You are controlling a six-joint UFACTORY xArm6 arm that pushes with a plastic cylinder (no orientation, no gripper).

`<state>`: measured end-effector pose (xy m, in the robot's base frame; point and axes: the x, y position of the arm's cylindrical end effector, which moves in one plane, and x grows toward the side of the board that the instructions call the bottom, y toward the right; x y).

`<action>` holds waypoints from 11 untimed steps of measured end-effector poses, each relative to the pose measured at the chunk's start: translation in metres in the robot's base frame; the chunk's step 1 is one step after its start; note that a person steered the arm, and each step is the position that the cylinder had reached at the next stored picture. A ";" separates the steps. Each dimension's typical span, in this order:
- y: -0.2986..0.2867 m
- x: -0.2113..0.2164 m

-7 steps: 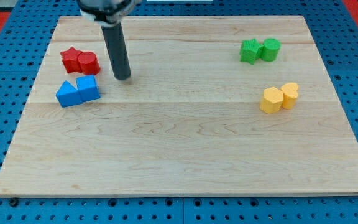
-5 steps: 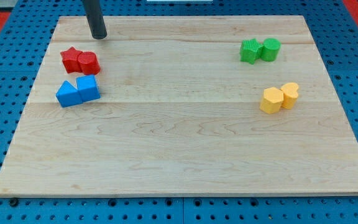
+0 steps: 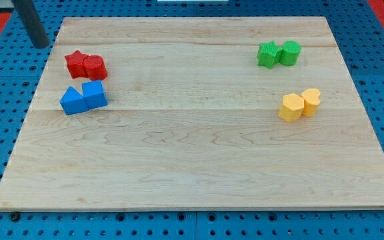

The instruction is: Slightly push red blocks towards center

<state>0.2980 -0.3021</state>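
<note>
Two red blocks sit touching near the board's upper left: a red star [image 3: 77, 63] and a red cylinder [image 3: 95, 67] on its right. My tip [image 3: 41, 45] is off the board's upper left corner, up and to the left of the red star, apart from it. The rod rises out of the view's top.
A blue pair [image 3: 83, 97] lies just below the red blocks. A green star [image 3: 268, 54] and green cylinder [image 3: 290, 52] are at the upper right. Two yellow blocks [image 3: 298, 104] sit below them. The wooden board [image 3: 199, 153] lies on a blue pegboard.
My tip has moved from right of the red cylinder up and leftward, past the board's left edge to off its upper left corner. No block has moved.
</note>
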 end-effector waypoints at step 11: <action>0.160 0.059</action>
